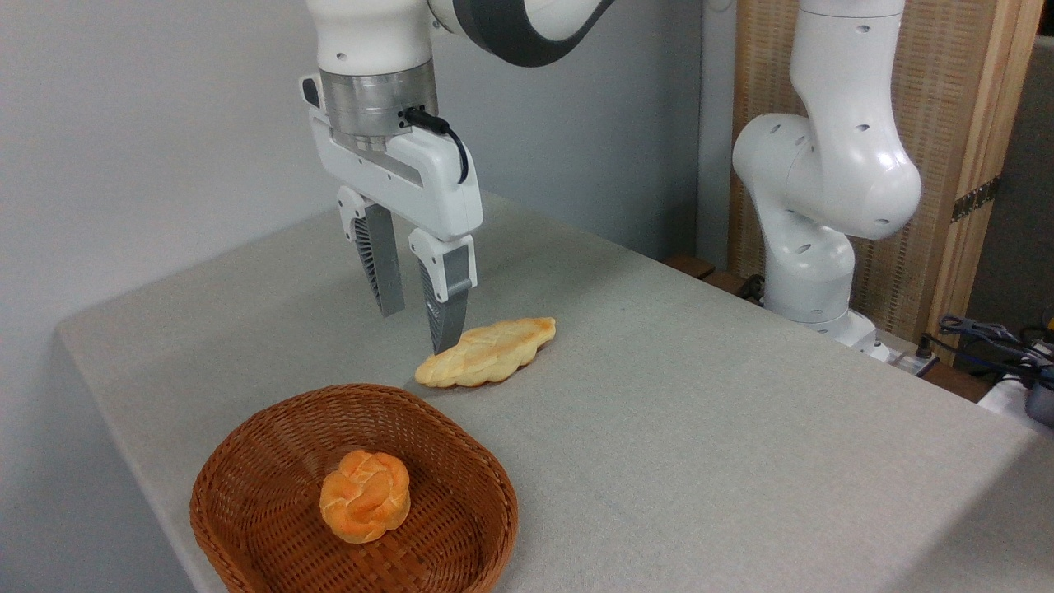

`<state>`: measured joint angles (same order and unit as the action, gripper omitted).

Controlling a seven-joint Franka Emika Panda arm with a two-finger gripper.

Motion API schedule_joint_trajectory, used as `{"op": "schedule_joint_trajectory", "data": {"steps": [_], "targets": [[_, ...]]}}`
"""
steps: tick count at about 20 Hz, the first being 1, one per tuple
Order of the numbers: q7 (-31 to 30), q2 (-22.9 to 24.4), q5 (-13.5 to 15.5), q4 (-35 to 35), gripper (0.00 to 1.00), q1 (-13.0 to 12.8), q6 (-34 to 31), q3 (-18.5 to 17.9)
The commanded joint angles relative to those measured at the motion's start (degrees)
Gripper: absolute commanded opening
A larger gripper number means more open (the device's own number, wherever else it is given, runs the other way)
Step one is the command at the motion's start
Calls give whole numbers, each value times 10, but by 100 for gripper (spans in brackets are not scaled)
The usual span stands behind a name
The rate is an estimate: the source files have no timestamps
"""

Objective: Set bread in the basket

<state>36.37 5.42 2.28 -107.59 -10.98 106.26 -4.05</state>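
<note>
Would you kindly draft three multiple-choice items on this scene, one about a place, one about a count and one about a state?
1. Where does the braided loaf lie?
A. on the table, outside the basket
B. inside the basket
C. between the tool's fingers

2. How many baked items are in the basket?
A. none
B. one
C. two

3. How does the tool stand?
A. shut on the loaf
C. shut on nothing
B. open, holding nothing

Key:
1 A: the loaf rests on the grey cloth, beyond the basket's far rim.
2 B: only the round orange bun sits in it.
3 B: a gap shows between the fingers, which hang by the loaf's left end with nothing between them.
</note>
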Motion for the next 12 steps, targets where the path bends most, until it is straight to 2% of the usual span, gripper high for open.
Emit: {"op": "schedule_joint_trajectory", "data": {"steps": [1,12], "targets": [[-8,-2,1,10,100,-4,-12,-3],[-10,-1,2,10,100,-5,-16,-3]]}}
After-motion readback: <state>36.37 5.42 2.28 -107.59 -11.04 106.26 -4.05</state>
